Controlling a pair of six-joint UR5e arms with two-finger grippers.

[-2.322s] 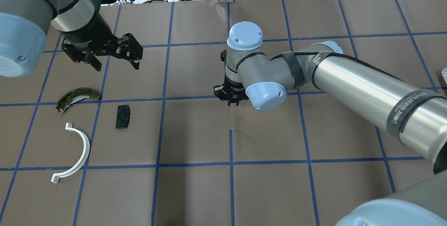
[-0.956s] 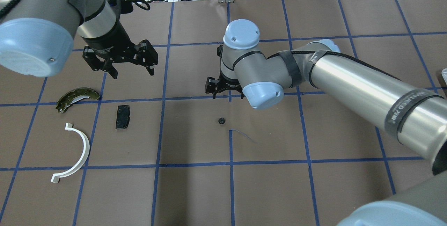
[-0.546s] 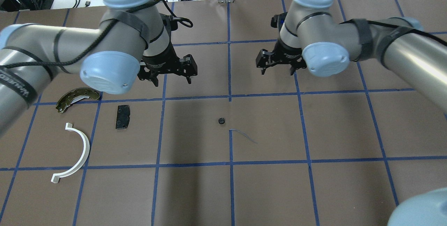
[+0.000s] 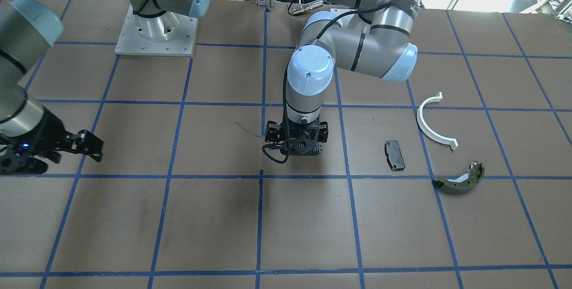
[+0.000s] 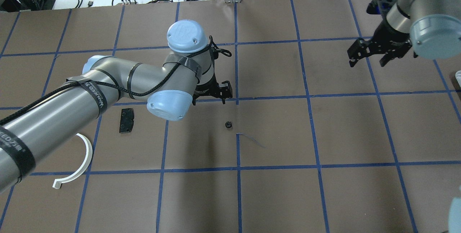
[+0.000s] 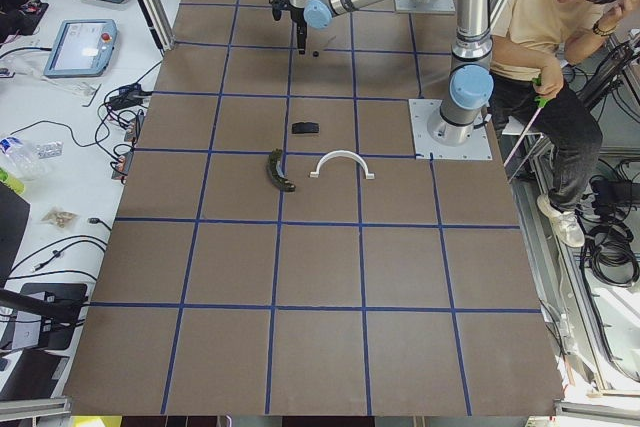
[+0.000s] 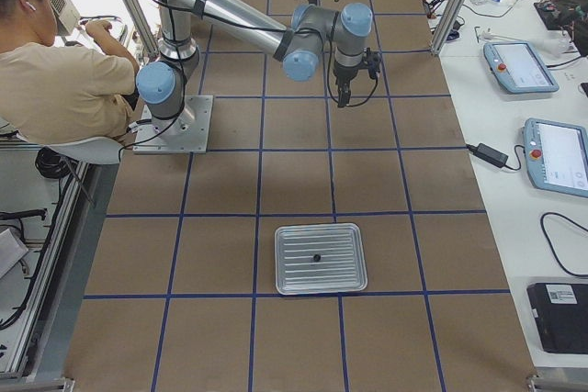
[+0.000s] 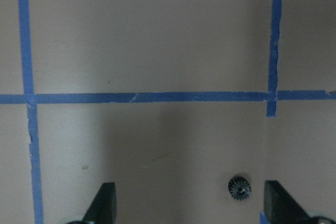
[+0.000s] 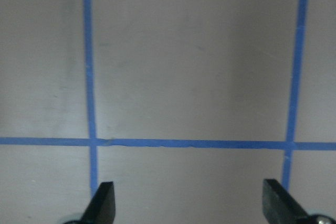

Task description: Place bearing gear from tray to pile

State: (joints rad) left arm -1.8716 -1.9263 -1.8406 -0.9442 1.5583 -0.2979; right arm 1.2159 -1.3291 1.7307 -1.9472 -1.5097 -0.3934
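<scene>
Brown paper is covering the whole worktop [image 5: 324,197], matte and slightly scuffed, and strips of blue tape [image 5: 273,167] are dividing it into a square grid.

The left arm [image 5: 72,107], a brushed-metal tube with pale blue joint caps, is reaching from the left end to the centre of the worktop. The right arm [image 5: 428,27] is hanging over the right half of the worktop.

A ribbed, rectangular metal tray [image 7: 285,273] is sitting at the right end of the worktop. A small dark item [image 7: 316,257] is resting at its centre; it is too small to identify.

The pile is lying toward the left end as three separate pieces, none touching:
- the white plastic half-ring [image 4: 429,123], a smooth arc with squared ends;
- the olive-green brake shoe [image 4: 460,181], curved, with a metal rib along its inner side;
- the black brake pad [image 5: 126,120], small, flat and rectangular.

The left gripper [image 4: 296,139] is pointing straight down over the centre, its black fingers [image 8: 105,203] spread wide and gripping nothing. The right gripper [image 5: 369,57] is likewise spread wide and carrying nothing, with bare paper below it.

The bearing gear [image 5: 227,124], a small black toothed wheel with a centre bore, is lying flat on the paper at the middle of the worktop, well apart from the pile and the tray. In the left wrist view it is sitting between the fingers, nearer one of them, and is touching neither.
</scene>
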